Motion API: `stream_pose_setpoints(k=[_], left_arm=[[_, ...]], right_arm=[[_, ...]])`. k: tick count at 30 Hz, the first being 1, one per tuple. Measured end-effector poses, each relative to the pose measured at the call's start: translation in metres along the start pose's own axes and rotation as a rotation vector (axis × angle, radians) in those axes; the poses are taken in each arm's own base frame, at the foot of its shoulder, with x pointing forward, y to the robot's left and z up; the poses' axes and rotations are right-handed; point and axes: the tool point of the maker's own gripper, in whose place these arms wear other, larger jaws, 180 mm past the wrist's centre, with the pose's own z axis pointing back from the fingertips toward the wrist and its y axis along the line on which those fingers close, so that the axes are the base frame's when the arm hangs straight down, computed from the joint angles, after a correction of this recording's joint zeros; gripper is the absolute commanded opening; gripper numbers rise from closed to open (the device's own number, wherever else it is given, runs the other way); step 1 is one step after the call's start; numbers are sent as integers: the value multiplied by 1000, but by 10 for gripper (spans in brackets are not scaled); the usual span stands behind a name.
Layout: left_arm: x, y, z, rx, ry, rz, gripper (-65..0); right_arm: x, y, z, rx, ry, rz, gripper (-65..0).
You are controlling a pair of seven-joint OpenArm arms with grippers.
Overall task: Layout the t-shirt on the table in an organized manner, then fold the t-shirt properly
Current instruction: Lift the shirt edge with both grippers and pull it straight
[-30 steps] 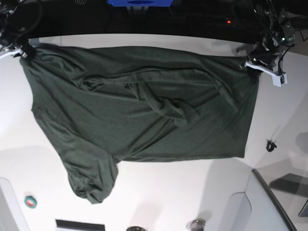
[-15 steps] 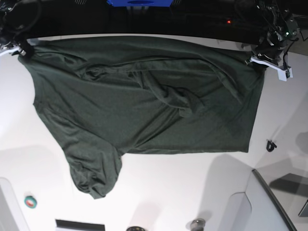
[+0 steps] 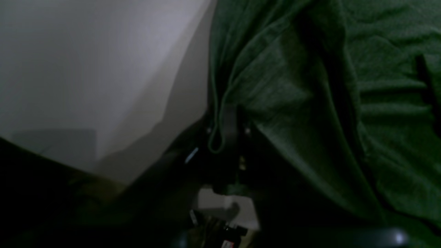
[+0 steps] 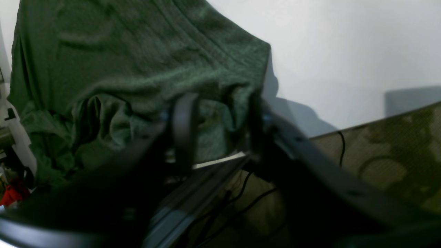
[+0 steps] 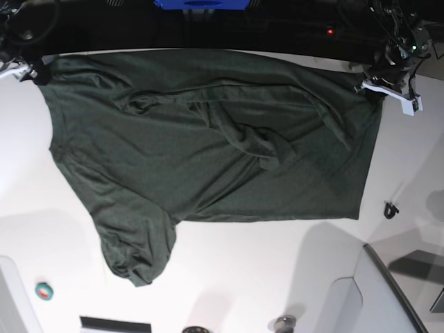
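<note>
- t-shirt (image 5: 208, 146) spread on table (image 5: 277, 277); corners at both grippers.
- Right gripper (image 4: 217, 117): jaws apart, cloth edge between them.
- Left gripper (image 3: 227, 134): hem between fingers; nearly closed, pinching it.

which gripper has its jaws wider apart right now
The right gripper: its jaws stand clearly apart around the t-shirt corner, while the left gripper looks nearly closed on fabric.

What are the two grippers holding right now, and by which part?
The left gripper pinches the t-shirt by a hemmed corner edge. The right gripper is open around the opposite corner.
</note>
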Motion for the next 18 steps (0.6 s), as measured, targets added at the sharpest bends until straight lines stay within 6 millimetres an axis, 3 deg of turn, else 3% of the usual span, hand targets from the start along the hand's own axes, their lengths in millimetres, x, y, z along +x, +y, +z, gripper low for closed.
stream_pose_setpoints(k=[4, 7, 11, 14, 16, 18], left_arm=[[-6, 4, 3, 17, 13, 2, -202], [-2, 3, 9, 16, 0, -18, -92], [10, 12, 16, 37, -41, -3, -72], [27, 45, 29, 120, -97, 38, -67], [38, 63, 38, 168, -133, 61, -69], [49, 75, 43, 194, -166, 77, -69]], right_arm=[[0, 0, 0, 0, -1, 0, -317], [1, 0, 0, 1, -1, 0, -317], [14, 4, -1, 8, -51, 7, -314], [38, 6, 5, -1, -135, 49, -311], [64, 5, 10, -30, -214, 102, -309], [82, 13, -1, -82, -181, 225, -309]])
